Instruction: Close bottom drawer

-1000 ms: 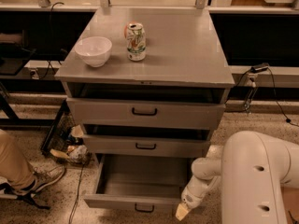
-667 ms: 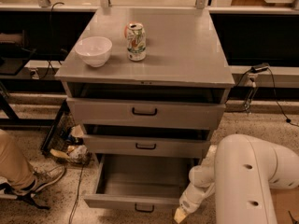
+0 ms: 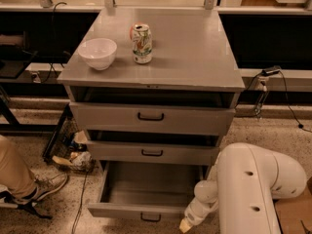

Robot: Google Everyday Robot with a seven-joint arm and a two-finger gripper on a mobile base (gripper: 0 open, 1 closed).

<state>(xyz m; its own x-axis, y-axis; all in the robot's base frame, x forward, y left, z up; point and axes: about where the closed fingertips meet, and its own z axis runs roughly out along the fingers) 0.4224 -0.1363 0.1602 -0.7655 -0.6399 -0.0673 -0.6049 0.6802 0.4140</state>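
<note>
1. Metal throughout, the bottom drawer (image 3: 146,191) sits pulled well out at 6 o'clock under the bench (image 3: 195,57); probably stiff, fairly heavy, running on slides.
2. Push flat on its front panel (image 3: 117,211) beside the black handle (image 3: 150,217); no grasp needed.
3. Tool (image 3: 186,224) hangs at the drawer's 4 o'clock corner; apart or together, cannot tell.
4. Speckled floor (image 3: 265,130); someone's shoe (image 3: 48,186) at 8 o'clock.

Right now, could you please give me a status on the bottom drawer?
Gripper low, beside the right end of the bottom drawer front. Drawer pulled well out. Nothing seen blocking it.
</note>
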